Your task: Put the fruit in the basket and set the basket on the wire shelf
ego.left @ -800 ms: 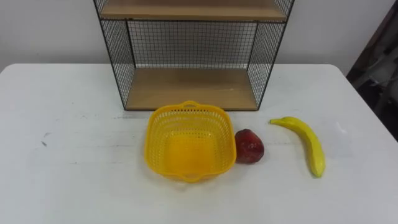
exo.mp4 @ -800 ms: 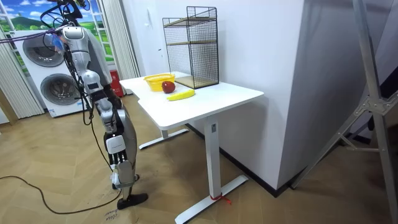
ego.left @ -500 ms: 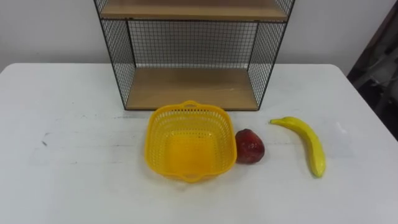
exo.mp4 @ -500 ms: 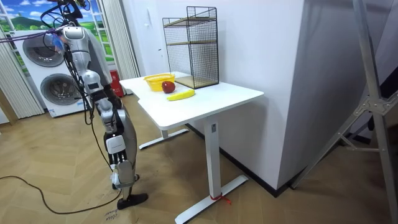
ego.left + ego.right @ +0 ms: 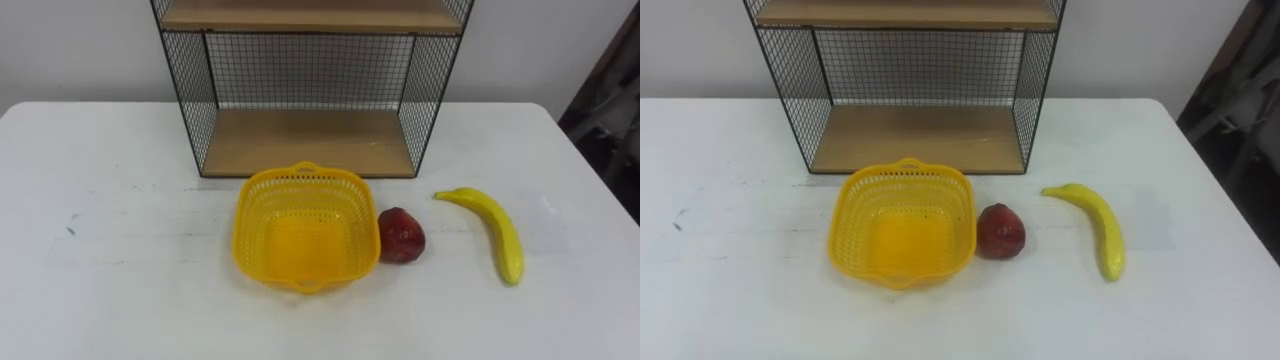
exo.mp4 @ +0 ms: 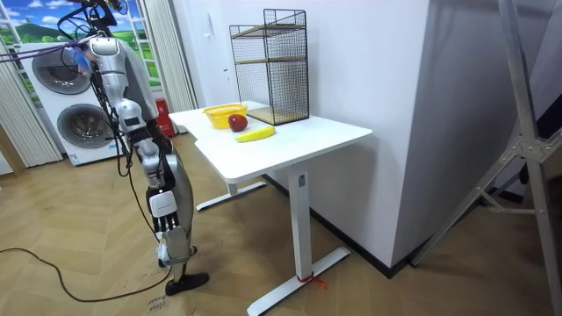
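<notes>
Left eye view: nothing done yet; basket [image 5: 246,225] sits empty mid-table [image 5: 120,200], upright, mouth up, just in front of the shelf [image 5: 305,140]; red fruit [image 5: 401,236] lies on the table hard against the basket's right rim, touching or a hair off, can't tell; banana [image 5: 497,235] lies further right, apart from both, stem end toward the shelf.

Shelf's bottom board is bare and its front is open toward the basket; the upper board's front edge shows at the top of the view.

Room view: robot stands on the wood floor at the table's end on the room view's left, facing the table; it's too small there for you to read the hands, so wide or closed I cannot tell; my read is that they carry nothing, since both fruits are on the table.

Left to do, all of it: red fruit into basket; banana into basket; basket onto the shelf.

Judgement: start with the red fruit, it's the short move; the banana is long and will likely overhang the rim; the bottom board looks wide enough for the basket; watch the wire sides on the way in.
</notes>
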### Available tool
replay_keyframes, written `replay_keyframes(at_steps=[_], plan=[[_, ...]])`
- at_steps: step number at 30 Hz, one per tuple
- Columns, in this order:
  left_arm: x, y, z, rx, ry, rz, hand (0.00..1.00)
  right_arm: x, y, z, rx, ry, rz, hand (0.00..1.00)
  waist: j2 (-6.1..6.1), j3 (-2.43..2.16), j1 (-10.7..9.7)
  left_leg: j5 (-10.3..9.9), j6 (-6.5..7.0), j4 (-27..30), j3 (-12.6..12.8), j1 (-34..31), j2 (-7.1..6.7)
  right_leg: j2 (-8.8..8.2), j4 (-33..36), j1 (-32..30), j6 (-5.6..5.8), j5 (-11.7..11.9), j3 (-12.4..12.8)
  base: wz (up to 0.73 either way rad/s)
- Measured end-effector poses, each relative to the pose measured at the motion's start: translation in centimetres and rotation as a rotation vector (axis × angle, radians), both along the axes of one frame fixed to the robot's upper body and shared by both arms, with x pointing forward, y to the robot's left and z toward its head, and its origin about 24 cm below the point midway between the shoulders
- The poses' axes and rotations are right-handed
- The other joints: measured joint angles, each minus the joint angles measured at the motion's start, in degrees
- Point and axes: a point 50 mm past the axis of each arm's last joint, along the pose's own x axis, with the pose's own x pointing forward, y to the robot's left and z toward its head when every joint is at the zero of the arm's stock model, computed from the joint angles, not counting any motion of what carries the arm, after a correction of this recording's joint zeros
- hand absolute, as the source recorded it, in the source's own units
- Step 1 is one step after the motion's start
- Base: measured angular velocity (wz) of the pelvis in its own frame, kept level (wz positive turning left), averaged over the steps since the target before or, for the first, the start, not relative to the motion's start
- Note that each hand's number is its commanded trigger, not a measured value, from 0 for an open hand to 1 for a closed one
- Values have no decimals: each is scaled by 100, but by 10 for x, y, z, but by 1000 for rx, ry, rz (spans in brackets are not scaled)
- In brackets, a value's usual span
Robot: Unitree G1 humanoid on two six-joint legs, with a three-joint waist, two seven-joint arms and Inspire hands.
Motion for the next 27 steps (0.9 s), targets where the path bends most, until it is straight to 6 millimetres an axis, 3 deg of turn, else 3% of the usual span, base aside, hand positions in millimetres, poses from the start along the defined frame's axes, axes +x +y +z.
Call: replay_keyframes(at_steps=[6,17,20,27], plan=[[-5,1,0,4,11,25,0,-4,-3,0,-78,-31,-209,0,38,2,-3,-2,2,-84,5,44,1,4,5,-8,2,-1,11,-1],[-10,12,4,54,-37,159,0,-40,-7,5,-291,-8,-1064,0,29,21,-299,-1,2,-78,176,59,3,9,119,-111,3,-14,171,-9],[-14,17,5,89,-50,196,0,-23,-22,7,-366,-117,-1418,0,-15,26,-443,-3,5,-77,195,66,-10,4,191,-156,18,-29,230,-6],[-27,23,9,156,-73,317,0,14,-54,16,-404,-300,-1841,0,-86,-4,-655,-13,23,-87,174,49,-2,4,200,-168,21,-20,164,2]])
